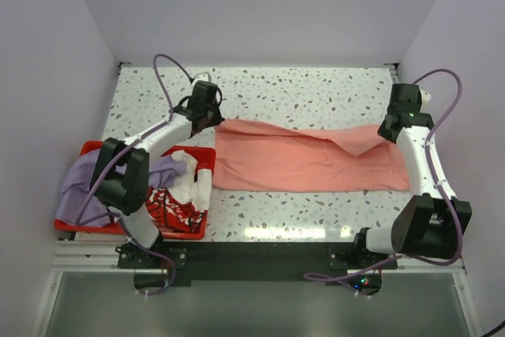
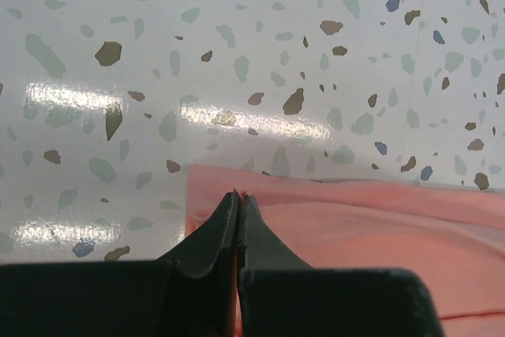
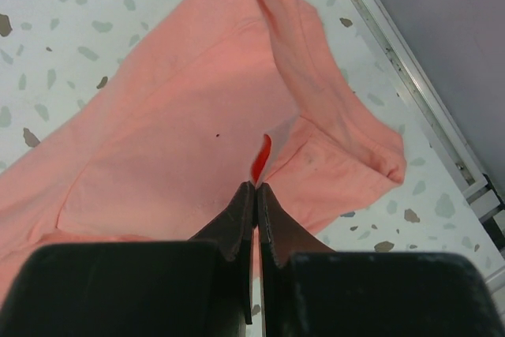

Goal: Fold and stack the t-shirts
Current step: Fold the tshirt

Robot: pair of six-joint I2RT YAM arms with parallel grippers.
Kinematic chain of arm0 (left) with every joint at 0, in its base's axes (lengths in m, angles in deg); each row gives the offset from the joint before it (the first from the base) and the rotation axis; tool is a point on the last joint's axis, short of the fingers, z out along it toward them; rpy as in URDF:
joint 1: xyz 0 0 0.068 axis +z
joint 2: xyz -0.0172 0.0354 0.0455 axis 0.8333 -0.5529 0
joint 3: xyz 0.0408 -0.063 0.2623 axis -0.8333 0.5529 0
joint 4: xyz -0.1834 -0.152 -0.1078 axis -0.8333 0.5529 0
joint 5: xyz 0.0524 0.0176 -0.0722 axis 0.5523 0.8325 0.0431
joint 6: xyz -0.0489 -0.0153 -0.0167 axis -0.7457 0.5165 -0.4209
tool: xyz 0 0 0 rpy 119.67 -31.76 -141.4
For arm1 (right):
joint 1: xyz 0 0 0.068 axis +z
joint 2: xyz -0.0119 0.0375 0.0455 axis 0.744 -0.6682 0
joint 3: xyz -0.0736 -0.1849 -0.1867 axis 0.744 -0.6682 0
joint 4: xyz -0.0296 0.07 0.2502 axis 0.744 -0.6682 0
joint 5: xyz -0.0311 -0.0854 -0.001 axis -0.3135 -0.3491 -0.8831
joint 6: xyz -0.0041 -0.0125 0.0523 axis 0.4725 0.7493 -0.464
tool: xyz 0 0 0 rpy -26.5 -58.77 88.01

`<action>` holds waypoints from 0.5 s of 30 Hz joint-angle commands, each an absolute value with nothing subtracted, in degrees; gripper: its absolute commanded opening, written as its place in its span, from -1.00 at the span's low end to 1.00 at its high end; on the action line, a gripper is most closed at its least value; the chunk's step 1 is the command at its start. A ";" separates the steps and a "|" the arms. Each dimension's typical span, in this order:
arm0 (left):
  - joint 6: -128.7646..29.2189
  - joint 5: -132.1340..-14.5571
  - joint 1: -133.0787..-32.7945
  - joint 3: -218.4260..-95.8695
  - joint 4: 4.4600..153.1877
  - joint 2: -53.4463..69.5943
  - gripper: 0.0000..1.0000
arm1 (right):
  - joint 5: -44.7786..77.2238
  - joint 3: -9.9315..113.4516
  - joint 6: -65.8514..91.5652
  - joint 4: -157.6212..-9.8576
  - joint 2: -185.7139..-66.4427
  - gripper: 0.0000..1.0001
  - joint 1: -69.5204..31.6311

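While both arms reach over the speckled table, we find the salmon-pink t-shirt spread flat across its middle, running lengthwise from one gripper to the other. We note that the left gripper sits at the shirt's far left corner. In the left wrist view its jaws are pressed together with a sliver of pink cloth caught at the tips. The right gripper stands at the far right corner, where the cloth folds over in a raised flap. In the right wrist view its jaws are likewise closed on the fabric, and a small red strip shows just beyond the tips. At the near left edge we see a red plastic crate holding the lavender-purple t-shirt and the white t-shirt with red print, both crumpled, with the lavender one draped over the crate's left rim.
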State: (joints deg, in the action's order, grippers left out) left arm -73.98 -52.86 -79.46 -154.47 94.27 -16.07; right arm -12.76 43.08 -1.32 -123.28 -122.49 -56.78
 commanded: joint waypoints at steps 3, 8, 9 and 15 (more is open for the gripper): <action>-73.08 -50.84 -79.38 -154.77 93.58 -16.19 -1.00 | -13.83 44.07 -0.46 -128.40 -120.59 -1.00 -57.12; -73.26 -52.07 -79.38 -153.18 92.88 -16.54 -1.00 | -15.50 42.66 -0.63 -131.66 -119.27 -1.00 -57.13; -73.70 -52.25 -79.38 -153.09 92.97 -16.54 -1.00 | -15.76 42.22 -0.63 -132.09 -119.00 -1.00 -57.12; -74.75 -51.46 -79.38 -150.81 92.97 -15.84 -1.00 | -15.94 40.82 -0.46 -135.43 -118.91 -1.00 -57.21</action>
